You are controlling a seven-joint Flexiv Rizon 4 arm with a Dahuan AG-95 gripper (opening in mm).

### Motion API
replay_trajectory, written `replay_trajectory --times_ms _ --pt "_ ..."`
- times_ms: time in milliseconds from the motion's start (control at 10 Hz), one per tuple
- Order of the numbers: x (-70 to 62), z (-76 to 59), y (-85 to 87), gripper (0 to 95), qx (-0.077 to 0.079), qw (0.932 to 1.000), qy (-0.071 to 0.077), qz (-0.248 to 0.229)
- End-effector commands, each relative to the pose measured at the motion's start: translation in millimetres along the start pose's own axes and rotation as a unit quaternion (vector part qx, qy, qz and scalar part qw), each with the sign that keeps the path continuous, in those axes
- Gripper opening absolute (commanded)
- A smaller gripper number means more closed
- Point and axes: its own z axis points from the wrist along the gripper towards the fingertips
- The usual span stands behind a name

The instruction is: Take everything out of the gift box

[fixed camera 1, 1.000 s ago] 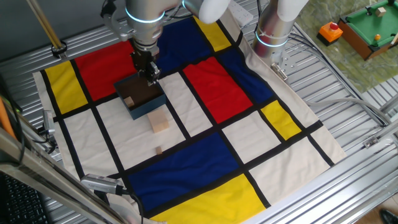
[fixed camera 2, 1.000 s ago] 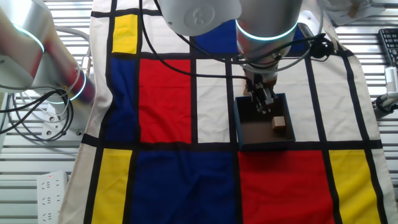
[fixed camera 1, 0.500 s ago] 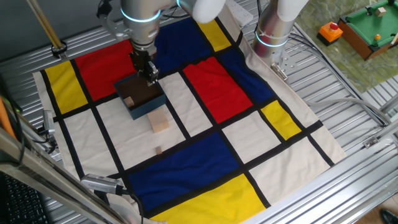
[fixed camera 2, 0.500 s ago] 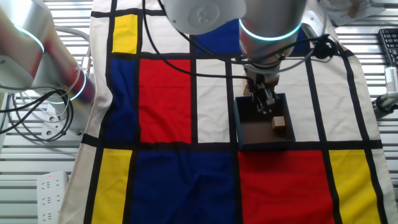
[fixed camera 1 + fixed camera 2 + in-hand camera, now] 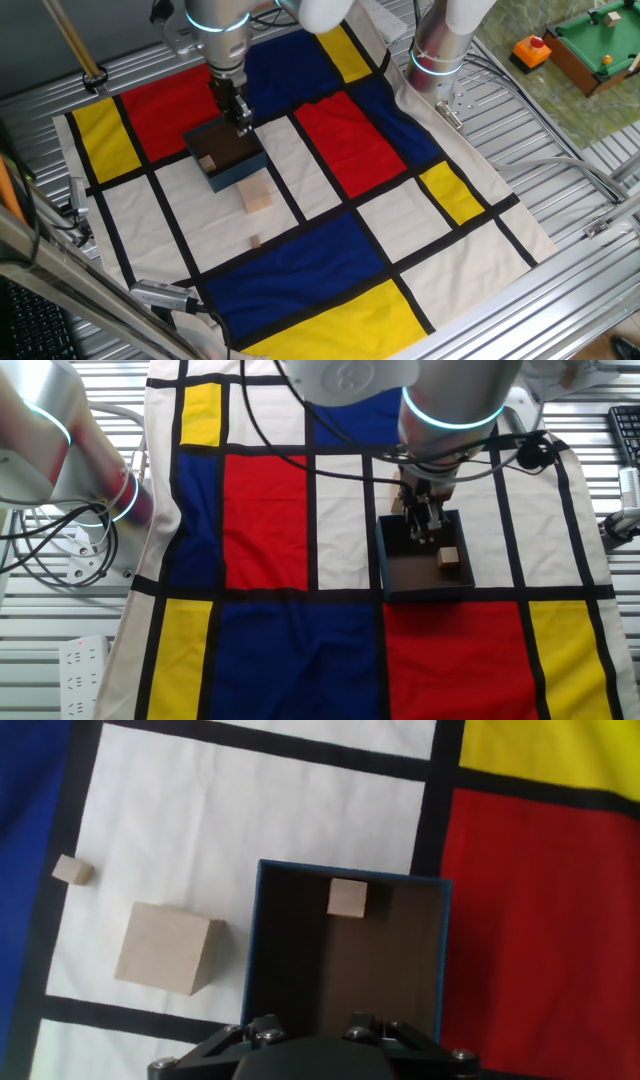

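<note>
The hand view looks straight down on the cloth (image 5: 250, 810), a grid of white, red, yellow and blue panels, with the box (image 5: 345, 960) at centre. Over the last second the arm (image 5: 220, 25) has held essentially still, with the gripper (image 5: 240, 118) staying over the box; nothing on the cloth has moved. I read that as a pause rather than a grasp, since the box still holds one thing. The arm hangs near vertical with the wrist pointing down, the gripper over the box's far edge and, as far as I can tell, above the rim rather than inside. Its fingertips are partly apart; nothing appears held. The cube (image 5: 165, 948) already lies out on the white panel, just beside the box at 9 o'clock. A small block (image 5: 346, 897) remains inside, against the wall at 12 o'clock. A smaller chip (image 5: 72, 870) lies on the cloth at 10 o'clock, well apart.
</note>
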Motion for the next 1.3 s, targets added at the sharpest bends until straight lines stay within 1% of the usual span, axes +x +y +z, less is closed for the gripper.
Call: replay_trajectory --times_ms 100,200,300,400,500,700,800,1000,1100,1200,1300 --pt "2.4 -6.0 1.4 38.0 0.008 0.9997 -0.016 0.018" --pt "1.9 -11.0 3.0 38.0 0.014 0.9992 -0.021 0.03" --pt "1.4 -18.5 5.2 38.0 0.02 0.9988 -0.03 0.032" --pt "2.3 -26.7 6.0 38.0 0.023 0.9984 -0.035 0.038" --pt "3.6 -30.4 4.9 38.0 0.023 0.9983 -0.032 0.042" --pt "2.5 -31.2 5.0 38.0 0.017 0.998 -0.031 0.052" --pt "1.7 -31.6 4.6 38.0 0.011 0.9984 -0.026 0.05" --pt "1.7 -31.1 4.2 38.0 0.006 0.9985 -0.025 0.048" --pt "0.9 -28.5 2.9 38.0 -0.003 0.9986 -0.022 0.047" --pt "0.4 -26.2 1.9 38.0 -0.006 0.9987 -0.021 0.047" --pt "-0.7 -20.3 -1.7 38.0 -0.005 0.9988 -0.017 0.046"
